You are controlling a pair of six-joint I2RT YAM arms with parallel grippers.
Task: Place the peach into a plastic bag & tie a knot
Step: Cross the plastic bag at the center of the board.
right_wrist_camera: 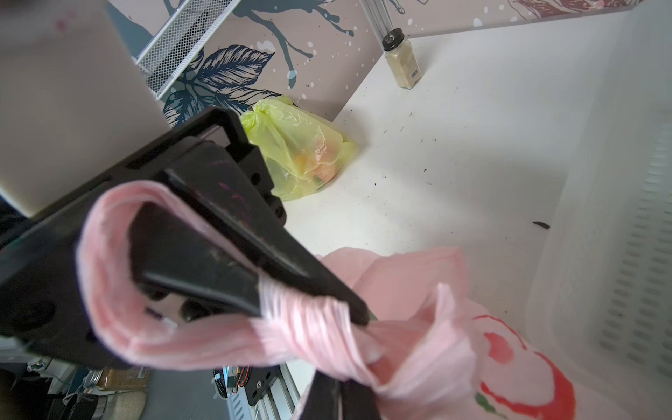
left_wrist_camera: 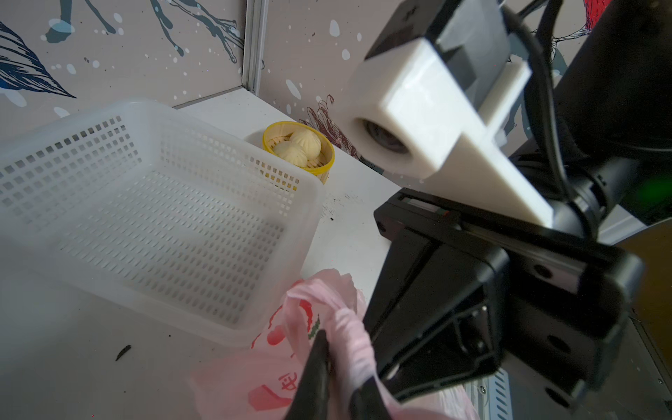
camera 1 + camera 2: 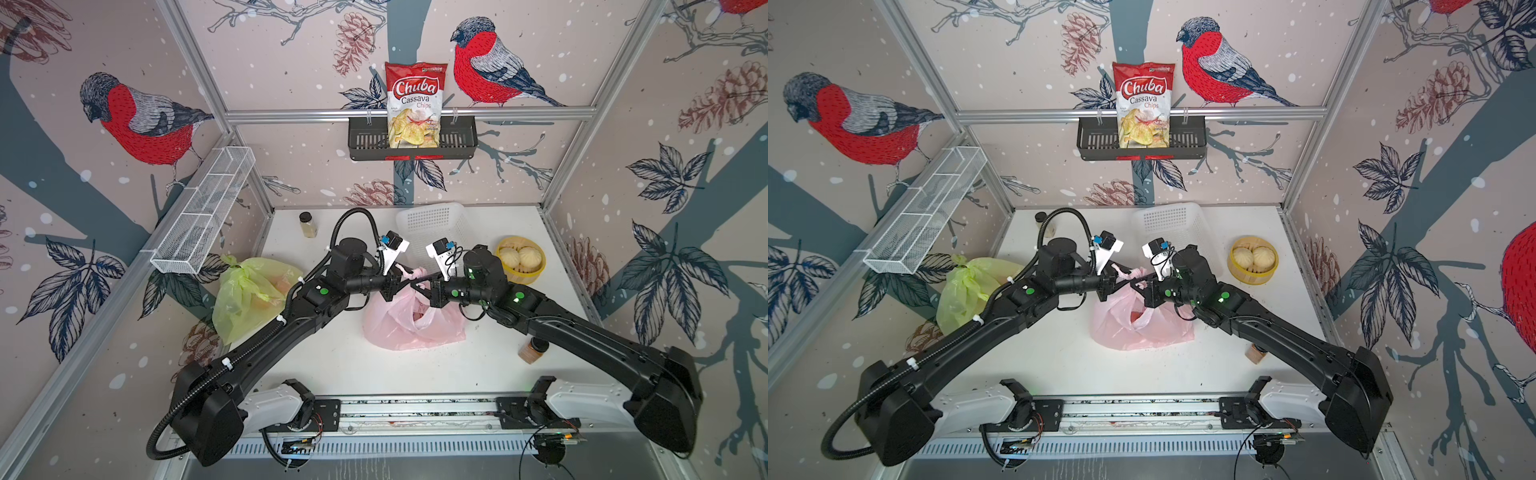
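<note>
A: Where did the peach point(image 3: 1136, 316) lie?
B: Inside the pink bag point(image 3: 411, 328), at the centre of both top views (only a reddish shape showed through).
A: And the grippers?
B: The left gripper point(image 2: 338, 363) pinched narrowly the bag's twisted handle point(image 1: 309, 320); the right gripper point(image 1: 336, 400) was closed tight on the same plastic, just above the bag.

The only readable words stand on the chip bag point(image 3: 415, 104) point(image 3: 1144, 104) in the black basket point(image 3: 365, 143) on the back wall: the brand "Chuba" in white script on red, with "Cassava" in dark letters and "Chips" in red beneath. Its smaller print is too fine to read. On the table below the basket, the pink plastic bag point(image 2: 225, 385) carries red printed marks that cannot be made out. The spice jar point(image 1: 402, 63), below and left of the basket, bears an illegible barcode label.
</note>
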